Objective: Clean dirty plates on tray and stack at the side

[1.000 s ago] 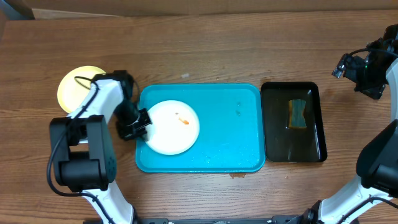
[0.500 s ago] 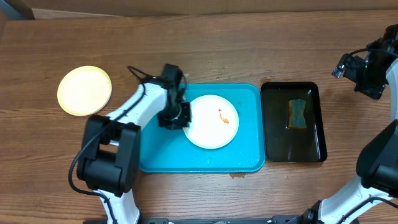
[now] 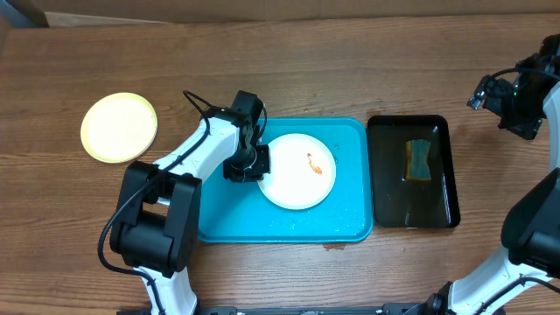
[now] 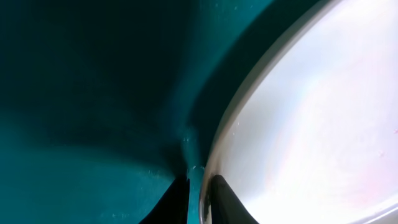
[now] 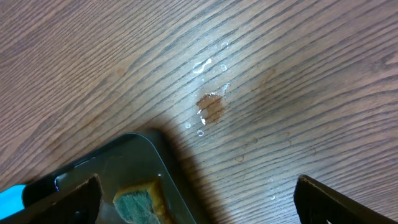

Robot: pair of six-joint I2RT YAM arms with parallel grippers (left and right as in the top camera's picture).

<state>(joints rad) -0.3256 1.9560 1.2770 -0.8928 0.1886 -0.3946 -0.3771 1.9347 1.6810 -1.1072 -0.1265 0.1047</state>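
Even overhead light — left-wrist close-up blurred.

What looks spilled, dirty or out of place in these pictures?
A small brownish puddle with water droplets lies on the bare wood near the black tray: a spill outside any tray. The white plate also carries an orange smear.

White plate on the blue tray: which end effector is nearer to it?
Left. The left end effector is at the left rim of the white plate on the blue tray. The right end effector is open, far to the right, past the black tray.
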